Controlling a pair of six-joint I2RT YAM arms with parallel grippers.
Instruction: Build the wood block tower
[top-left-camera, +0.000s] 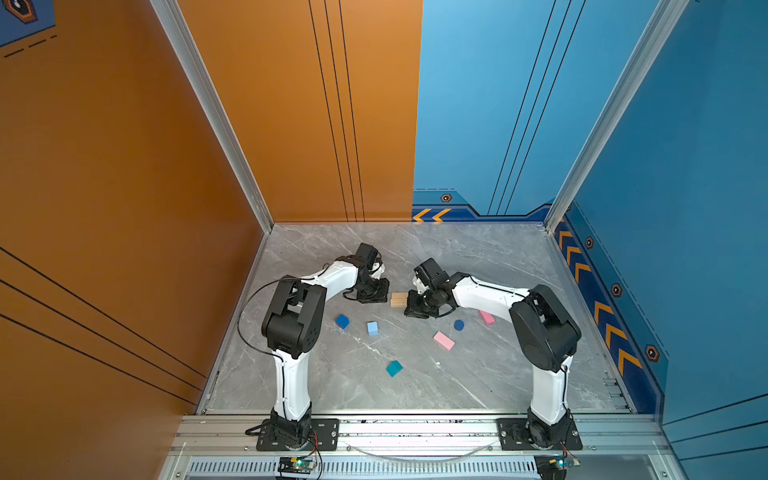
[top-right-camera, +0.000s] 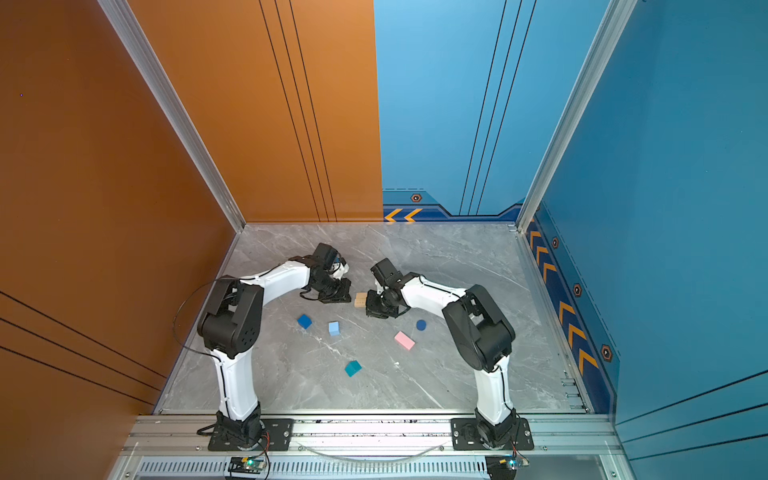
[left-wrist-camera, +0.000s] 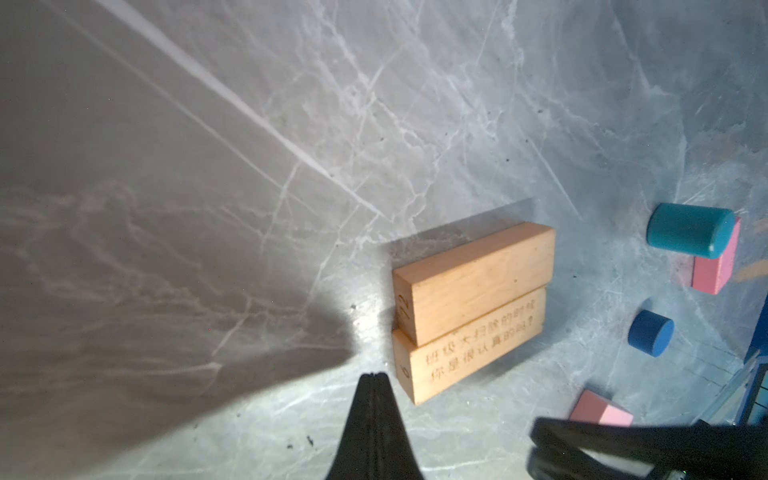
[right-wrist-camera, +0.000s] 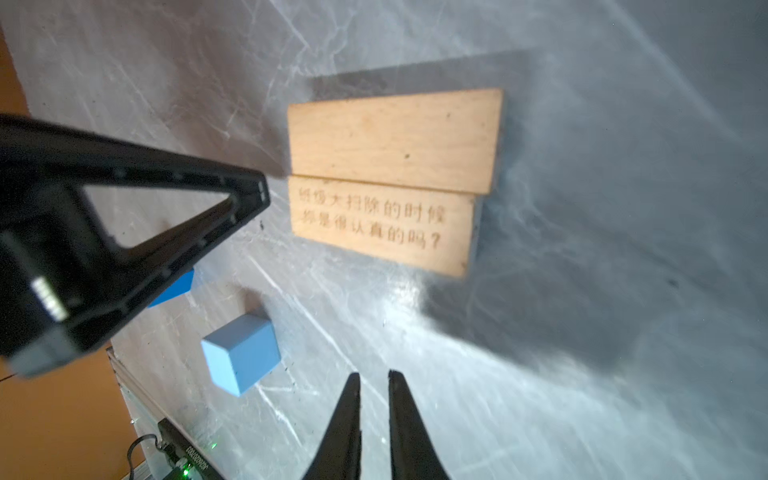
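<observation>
In a top view, two tan wooden bars (top-left-camera: 399, 299) lie side by side on the grey marble tabletop (top-left-camera: 478, 374), between left tool (top-left-camera: 380, 296) and right tool (top-left-camera: 412, 306). Left wrist view: left tool (left-wrist-camera: 375, 376) pinched closed, empty. Right wrist view: right tool (right-wrist-camera: 374, 376) slightly parted, empty; a light-blue wooden cube (right-wrist-camera: 243, 353) sits nearby.

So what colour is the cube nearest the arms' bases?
Teal. The cube shows best in a top view, sitting alone on the table.

we see a plain tan bar (left-wrist-camera: 478, 282) and an engraved tan bar (left-wrist-camera: 478, 353) lying on the grey marbled desk (left-wrist-camera: 208, 166), long sides touching. the left gripper (left-wrist-camera: 375, 376) has its jaws pressed together, empty, just beside the engraved tan bar's end. a teal cylinder (left-wrist-camera: 685, 230) lies on its side against a pink bar (left-wrist-camera: 712, 270). a dark-blue cylinder (left-wrist-camera: 650, 332) sits apart from them, and a second pink bar (left-wrist-camera: 600, 409) shows only partly.
</observation>
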